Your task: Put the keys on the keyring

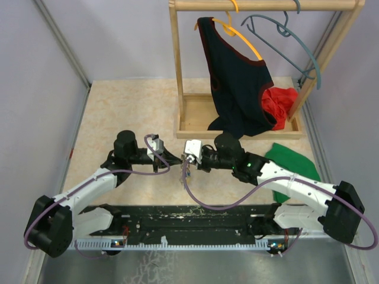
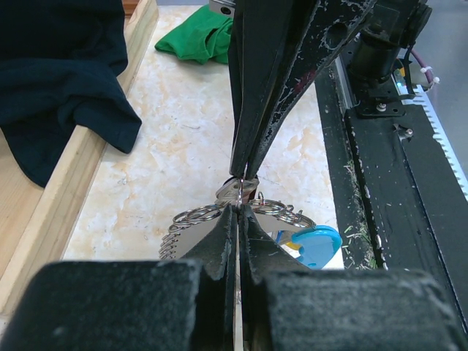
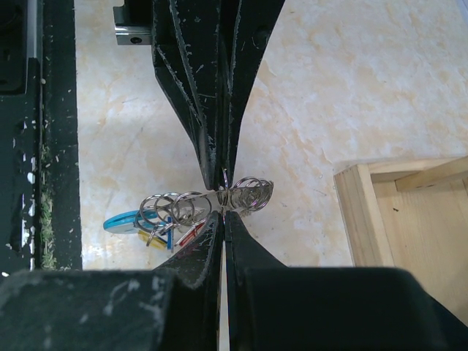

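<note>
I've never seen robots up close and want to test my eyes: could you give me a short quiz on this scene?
1. True or false: the left hand and the right hand stand wide open.
2. The crumpled green cloth lies nearer which arm? A left, B right.
3. What colour is the large rounded key head on the grey coiled-wire keyring?
Key: 1 false, both are shut on the keyring; 2 B; 3 light blue.

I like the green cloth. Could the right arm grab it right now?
Probably not yet. The right hand is shut on the keyring, opposite the left hand, and the green cloth lies back under that same arm, so it would have to let go and fold back first.
</note>
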### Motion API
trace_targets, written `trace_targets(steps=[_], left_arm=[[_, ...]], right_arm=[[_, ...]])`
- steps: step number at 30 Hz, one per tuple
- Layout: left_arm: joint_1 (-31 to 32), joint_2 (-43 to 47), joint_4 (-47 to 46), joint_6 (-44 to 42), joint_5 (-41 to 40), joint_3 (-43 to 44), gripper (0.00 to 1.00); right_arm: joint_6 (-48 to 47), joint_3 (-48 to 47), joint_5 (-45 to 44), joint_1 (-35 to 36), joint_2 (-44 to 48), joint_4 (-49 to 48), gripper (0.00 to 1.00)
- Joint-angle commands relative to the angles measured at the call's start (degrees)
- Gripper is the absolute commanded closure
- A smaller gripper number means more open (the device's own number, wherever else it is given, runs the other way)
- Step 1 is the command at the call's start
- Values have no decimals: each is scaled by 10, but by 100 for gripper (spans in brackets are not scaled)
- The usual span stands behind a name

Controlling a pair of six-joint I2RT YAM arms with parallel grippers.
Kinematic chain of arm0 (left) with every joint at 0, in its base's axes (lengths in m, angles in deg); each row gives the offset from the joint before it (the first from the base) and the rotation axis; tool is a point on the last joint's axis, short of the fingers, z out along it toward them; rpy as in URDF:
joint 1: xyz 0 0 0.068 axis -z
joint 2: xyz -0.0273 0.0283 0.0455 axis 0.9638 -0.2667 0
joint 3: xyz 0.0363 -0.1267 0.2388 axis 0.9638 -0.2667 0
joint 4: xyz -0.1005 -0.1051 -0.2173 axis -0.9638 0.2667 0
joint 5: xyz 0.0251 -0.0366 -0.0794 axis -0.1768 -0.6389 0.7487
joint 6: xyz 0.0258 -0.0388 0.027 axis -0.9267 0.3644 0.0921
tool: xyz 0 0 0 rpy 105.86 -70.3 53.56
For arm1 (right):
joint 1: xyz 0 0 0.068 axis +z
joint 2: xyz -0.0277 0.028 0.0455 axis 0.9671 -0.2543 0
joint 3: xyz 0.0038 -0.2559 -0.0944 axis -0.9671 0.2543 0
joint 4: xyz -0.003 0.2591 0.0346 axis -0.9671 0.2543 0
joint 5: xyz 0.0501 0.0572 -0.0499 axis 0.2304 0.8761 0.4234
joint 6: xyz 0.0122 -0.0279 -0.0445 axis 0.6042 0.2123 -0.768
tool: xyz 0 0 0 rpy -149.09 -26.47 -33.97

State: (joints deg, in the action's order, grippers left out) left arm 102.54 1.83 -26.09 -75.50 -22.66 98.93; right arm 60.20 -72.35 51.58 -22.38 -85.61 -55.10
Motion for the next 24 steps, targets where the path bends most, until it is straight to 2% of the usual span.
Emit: trace_targets(steps=[1, 24], left_arm=[[4, 7, -27, -2, 25, 5, 99], [5, 1, -27, -2, 36, 7, 99]], right_arm=[[9, -34, 2, 6, 0, -22, 100], [22, -39, 14, 7, -3, -28, 100]])
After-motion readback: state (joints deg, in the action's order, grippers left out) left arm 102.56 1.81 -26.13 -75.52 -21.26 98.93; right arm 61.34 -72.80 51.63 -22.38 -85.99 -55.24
